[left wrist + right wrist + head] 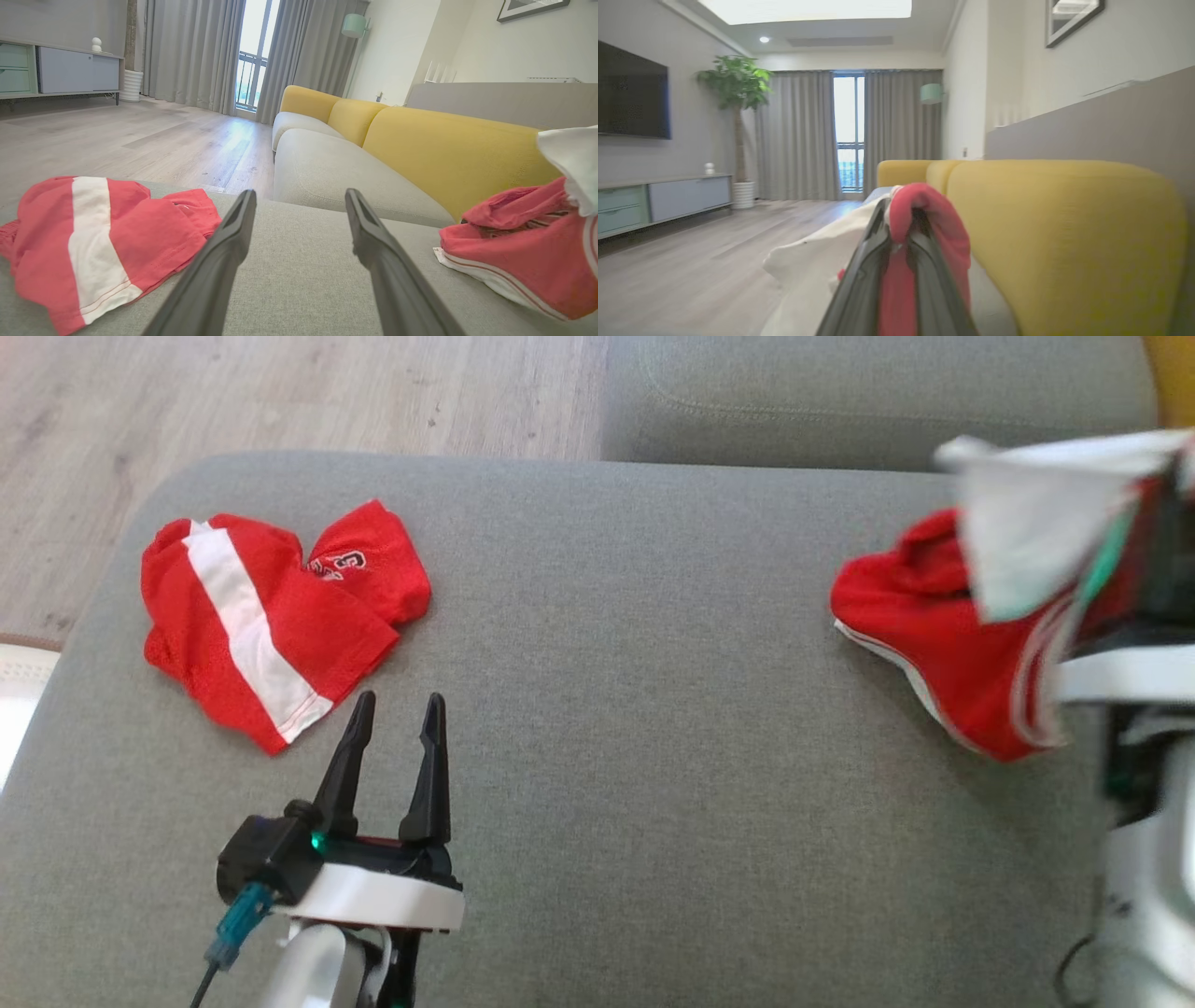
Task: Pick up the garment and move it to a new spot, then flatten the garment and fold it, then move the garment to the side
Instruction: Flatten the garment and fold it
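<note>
1. Right now our right gripper [901,219] has its two dark fingers pressed together on a fold of the red-and-white garment [938,214]. The red cloth loops over the fingertips and hangs down between them.
2. From the head camera, this garment [924,616] sits at the right edge of the gray seat cushion [653,709]. Its upper part is bunched and drawn up toward our right arm, and that area is blurred.
3. A white panel [1027,541] of the same bundle spreads above the red part. We cannot tell whether it is a lining or a separate piece.
4. In the left wrist view, the lower red part with its white piping [523,247] rests on the cushion [303,280].
5. Our left gripper [400,700] has its jaws wide apart and holds nothing. It is over the cushion left of the middle, toward the near edge, with its fingers pointing at the far edge.
6. A second garment, the red shorts with a white stripe [261,616], lies crumpled near the far-left corner of the cushion. Some lettering shows on one fold, too small for us to read.
7. The left gripper's fingertips are just beside the near hem of the shorts. In the left wrist view [300,193] the shorts [93,233] lie to the left of the fingers.
8. The two garments are well apart, with bare cushion between them.
9. A yellow backrest [444,158] runs beyond the held garment, and wooden floor [280,392] lies past the cushion's far edge.
</note>
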Robot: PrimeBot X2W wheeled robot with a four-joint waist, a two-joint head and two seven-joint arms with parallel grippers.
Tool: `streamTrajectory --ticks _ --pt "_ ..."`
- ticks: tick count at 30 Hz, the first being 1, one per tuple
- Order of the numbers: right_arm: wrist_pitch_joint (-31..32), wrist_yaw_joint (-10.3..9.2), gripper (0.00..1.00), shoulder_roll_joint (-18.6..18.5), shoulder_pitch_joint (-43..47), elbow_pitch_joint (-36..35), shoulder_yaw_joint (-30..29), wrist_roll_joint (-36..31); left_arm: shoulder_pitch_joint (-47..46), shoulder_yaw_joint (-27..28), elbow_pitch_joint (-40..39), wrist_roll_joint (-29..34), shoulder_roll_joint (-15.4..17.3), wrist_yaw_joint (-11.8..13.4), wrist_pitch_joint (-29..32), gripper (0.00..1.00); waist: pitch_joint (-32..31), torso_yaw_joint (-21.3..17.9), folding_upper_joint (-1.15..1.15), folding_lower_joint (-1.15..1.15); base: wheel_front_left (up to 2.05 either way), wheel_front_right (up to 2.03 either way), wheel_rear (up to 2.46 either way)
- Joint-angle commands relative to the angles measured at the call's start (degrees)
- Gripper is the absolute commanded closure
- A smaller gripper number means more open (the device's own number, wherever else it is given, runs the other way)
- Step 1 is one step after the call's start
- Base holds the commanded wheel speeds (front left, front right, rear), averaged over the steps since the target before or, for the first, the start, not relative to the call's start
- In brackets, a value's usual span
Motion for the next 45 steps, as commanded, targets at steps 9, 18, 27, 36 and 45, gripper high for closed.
streamTrajectory --ticks 9,18,27,36,45 --pt "5.54 -0.04 1.00 -2.26 -13.08 -10.86 -3.33 -9.31 -0.60 0.33 -2.56 -1.17 0.02 0.80 -0.30 0.00 -1.60 1.48 0.00 0.00 0.00 0.00 0.00" --pt "11.17 -0.04 1.00 -3.37 -18.77 -2.84 17.32 -8.84 -0.88 -1.98 -2.33 -2.70 0.02 1.11 -0.30 0.00 0.38 7.26 0.00 0.00 0.00 0.00 0.00" --pt "8.93 -0.04 0.00 -0.22 -24.71 27.22 31.22 4.91 -2.22 -4.17 -0.36 -3.74 0.02 1.12 -0.30 0.00 2.37 12.54 0.00 0.00 0.00 0.00 0.00" --pt "3.08 -0.04 0.00 -0.19 -26.03 35.11 34.24 7.21 -1.33 -1.95 -1.10 -3.57 0.02 1.70 -0.30 0.00 1.59 7.27 0.00 0.00 0.00 0.00 0.00" --pt "-2.27 -0.04 0.00 -1.04 -16.60 27.19 29.25 5.32 -2.13 0.18 -3.73 -3.06 0.02 1.67 -0.30 0.00 1.91 -1.89 0.00 0.00 0.00 0.00 0.00"
